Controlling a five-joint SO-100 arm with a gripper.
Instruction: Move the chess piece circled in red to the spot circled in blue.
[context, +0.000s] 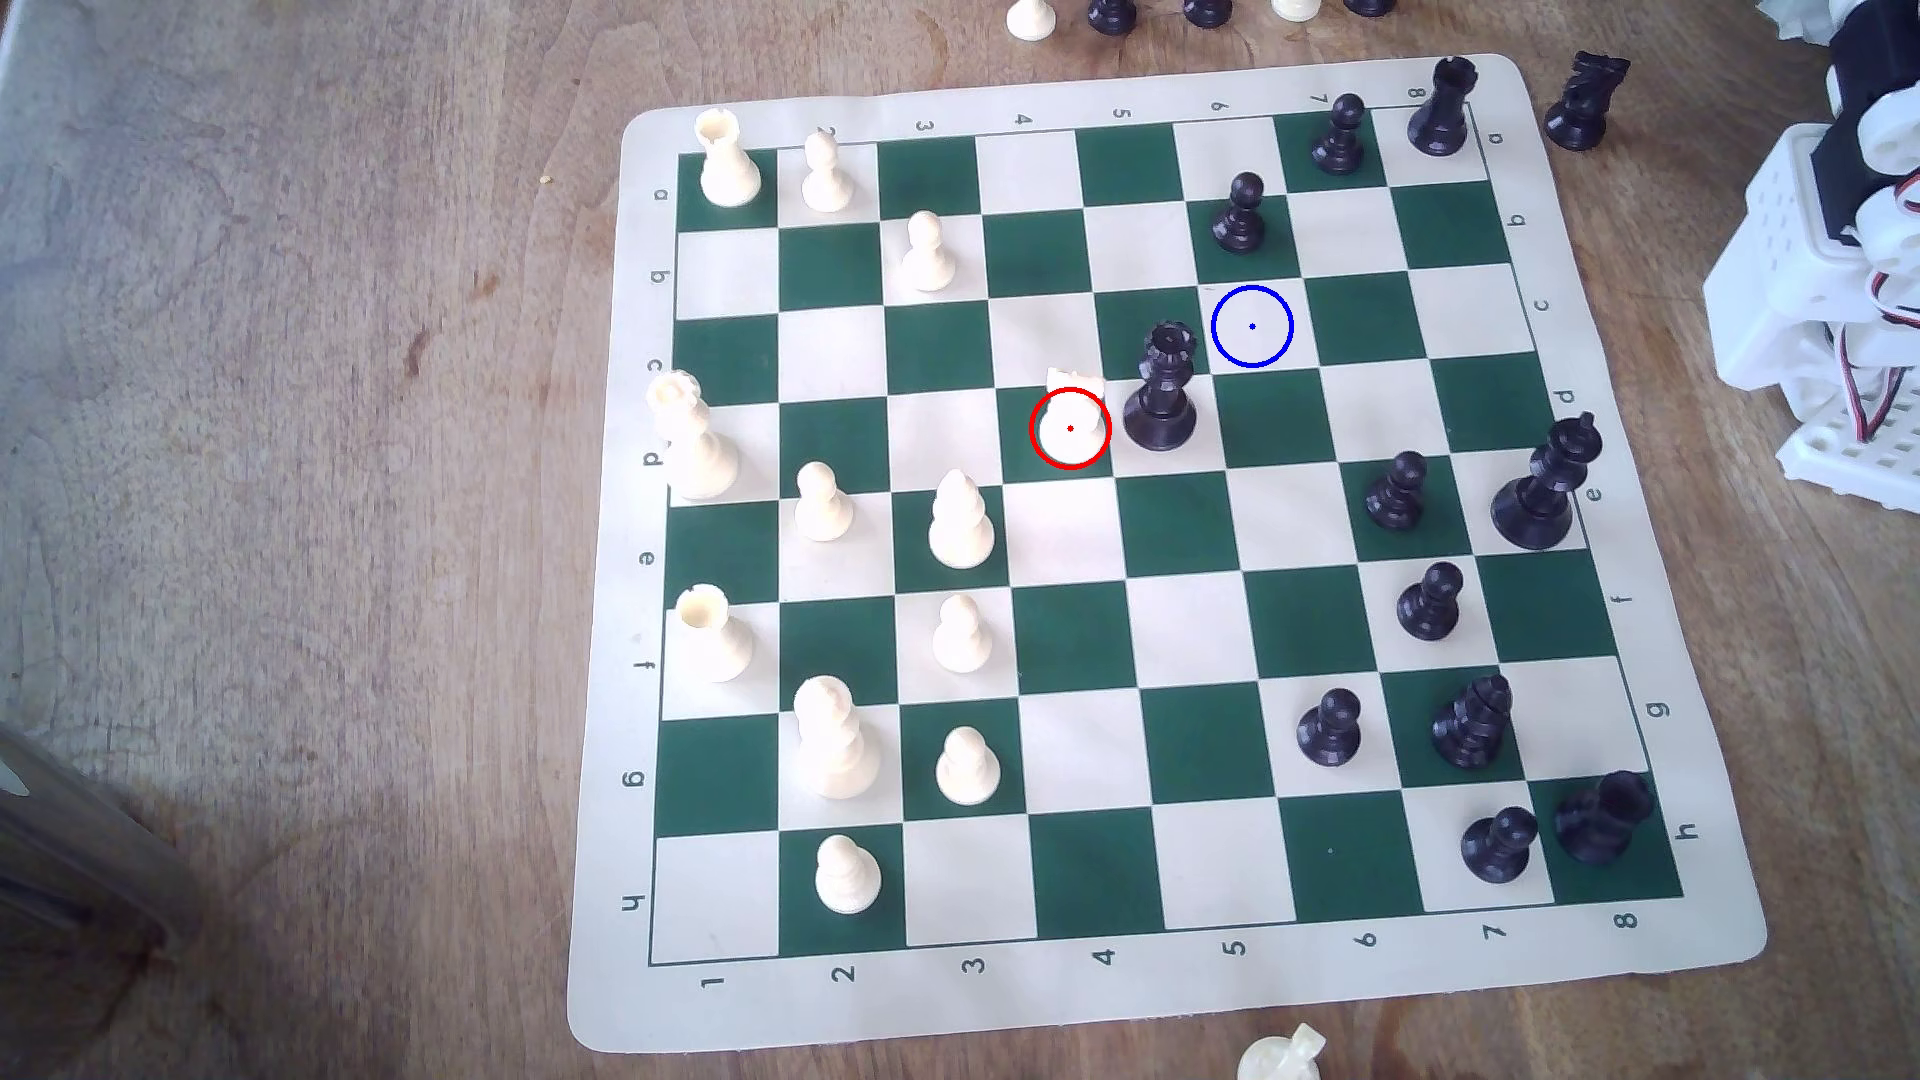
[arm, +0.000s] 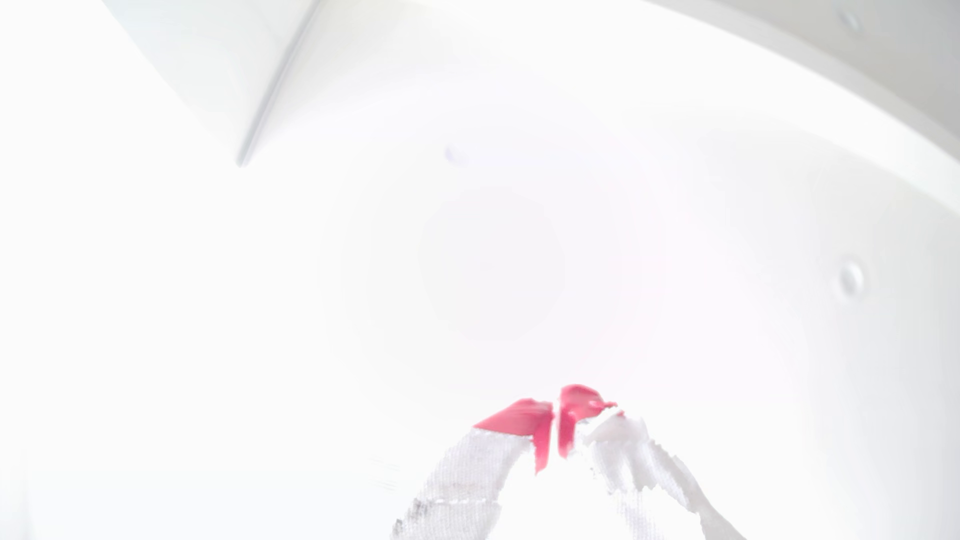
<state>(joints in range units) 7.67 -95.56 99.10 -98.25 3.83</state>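
Exterior view: knight (context: 1070, 413) upright on red-ringed green square, mid-board, black queen (context: 1162, 389) just beside on view's right. Blue-ringed spot (context: 1252, 326) on cream square, up and right of knight, beyond queen, bare. Arm (context: 1829, 280) folded off board at view's right edge, well apart from knight; knight lies toward view's left from it. Reach not begun, judging by this.

Wrist view: washed-out white. Gripper (arm: 555, 431) red-tipped, tips pressed together, nothing between.

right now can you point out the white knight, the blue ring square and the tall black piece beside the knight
white knight (context: 1070, 415), exterior view, on its body
blue ring square (context: 1252, 326), exterior view, on the centre dot
tall black piece (context: 1162, 400), exterior view, on its stem
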